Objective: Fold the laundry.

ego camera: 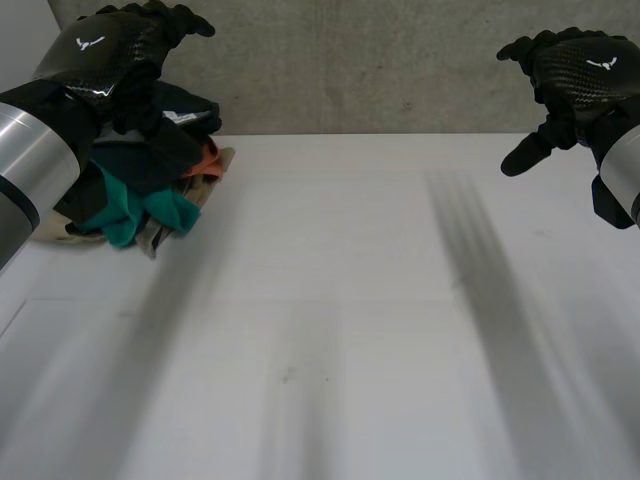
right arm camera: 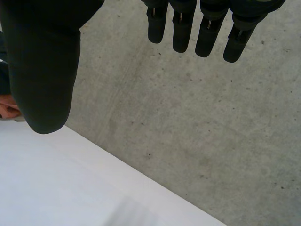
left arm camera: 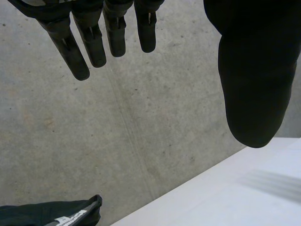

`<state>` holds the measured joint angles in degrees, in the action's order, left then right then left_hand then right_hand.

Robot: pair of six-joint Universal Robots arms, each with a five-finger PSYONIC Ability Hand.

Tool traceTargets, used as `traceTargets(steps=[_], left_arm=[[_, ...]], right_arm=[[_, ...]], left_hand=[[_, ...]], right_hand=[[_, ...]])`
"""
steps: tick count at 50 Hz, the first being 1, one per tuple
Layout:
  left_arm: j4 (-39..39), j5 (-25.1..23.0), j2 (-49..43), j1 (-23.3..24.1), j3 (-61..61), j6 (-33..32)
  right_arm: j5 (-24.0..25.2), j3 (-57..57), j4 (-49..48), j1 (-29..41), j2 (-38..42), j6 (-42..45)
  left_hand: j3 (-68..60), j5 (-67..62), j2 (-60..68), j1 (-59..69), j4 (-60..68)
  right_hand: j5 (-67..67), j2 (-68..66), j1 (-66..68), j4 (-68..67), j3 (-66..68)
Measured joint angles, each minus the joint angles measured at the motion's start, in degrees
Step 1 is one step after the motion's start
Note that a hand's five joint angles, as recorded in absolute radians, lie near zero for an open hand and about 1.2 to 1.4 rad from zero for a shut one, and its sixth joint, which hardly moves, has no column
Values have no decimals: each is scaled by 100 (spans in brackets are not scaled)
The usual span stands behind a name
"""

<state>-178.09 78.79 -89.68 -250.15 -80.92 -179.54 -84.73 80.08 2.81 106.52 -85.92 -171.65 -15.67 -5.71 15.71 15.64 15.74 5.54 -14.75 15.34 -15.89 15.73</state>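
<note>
A pile of laundry (ego camera: 150,170) lies at the far left of the white table (ego camera: 330,330), with dark, teal and orange pieces in it. My left hand (ego camera: 110,50) hovers above that pile, fingers (left arm camera: 89,42) straight and the thumb (left arm camera: 254,80) apart, holding nothing. A dark garment with a label (left arm camera: 61,214) shows below its fingertips. My right hand (ego camera: 575,75) is raised over the table's far right, fingers (right arm camera: 207,33) straight, thumb (right arm camera: 42,70) spread, empty.
A grey concrete wall (ego camera: 380,70) rises just behind the table's far edge. An orange bit of the laundry (right arm camera: 8,108) peeks out beside my right thumb.
</note>
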Motion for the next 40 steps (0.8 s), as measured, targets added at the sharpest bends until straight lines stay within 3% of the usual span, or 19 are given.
traceTargets(steps=[13,21,28,40], left_arm=[[-130,501,-164,-25,87,-55],[-424,599,-825,-435,665,-355],[-552,545,-2543,-1140,2107,-968],[-1366,488,-5328,-1617,4192,-1981]], right_arm=[[2,6,10,8,-97,8],[11,32,12,9,-136,25],[20,82,10,15,-104,51],[38,173,-1,27,47,85]], left_hand=[[364,327,-371,-406,-408],[364,327,-371,-406,-408],[364,327,-371,-406,-408],[314,291,-328,-385,-347]], right_hand=[[-322,260,-262,428,-415],[-322,260,-262,428,-415],[-322,260,-262,428,-415],[-322,260,-262,428,-415]])
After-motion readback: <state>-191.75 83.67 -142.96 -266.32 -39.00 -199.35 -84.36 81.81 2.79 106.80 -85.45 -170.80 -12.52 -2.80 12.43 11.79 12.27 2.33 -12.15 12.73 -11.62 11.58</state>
